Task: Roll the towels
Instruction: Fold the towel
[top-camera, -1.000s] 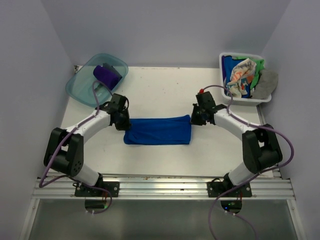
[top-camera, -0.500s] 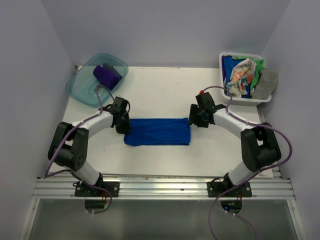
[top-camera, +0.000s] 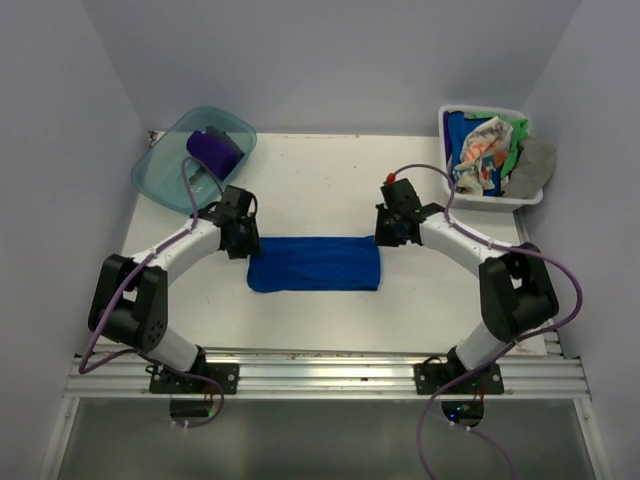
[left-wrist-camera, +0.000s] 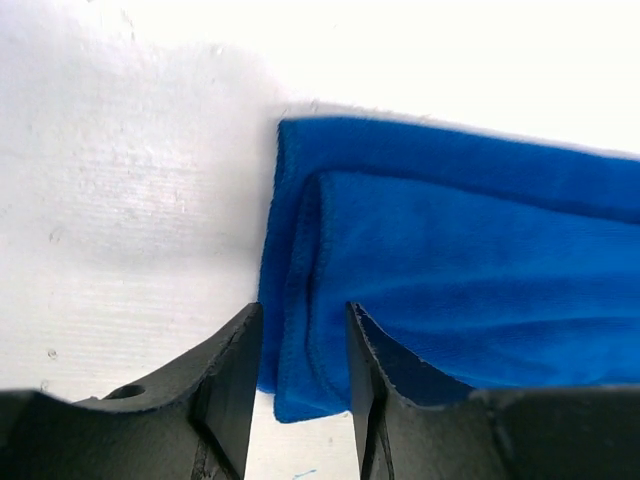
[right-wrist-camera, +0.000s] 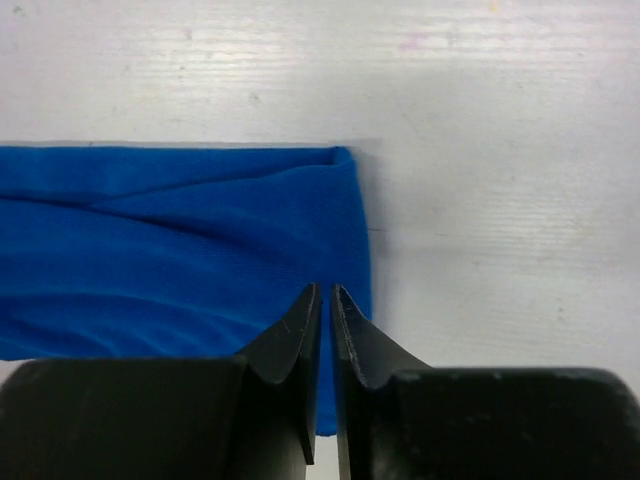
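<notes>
White arm links (top-camera: 185, 243), black joints (top-camera: 125, 300), purple cables (top-camera: 570, 290)

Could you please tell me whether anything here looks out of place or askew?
The teal tub at the far left corner looks tilted, overhanging the edge of the table, a purple towel inside. A grey towel droops over the rim of the white basket. The blue towel lies flat.

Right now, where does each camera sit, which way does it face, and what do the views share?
Top external: above and behind the bases, looking down on the table; left arm and right arm show.
Left wrist: on its wrist, looking down at the left end of the blue towel; open left claw at bottom.
Right wrist: on its wrist, looking down at the towel's right end; right claw almost closed.
Shared: all three show the blue towel.
</notes>
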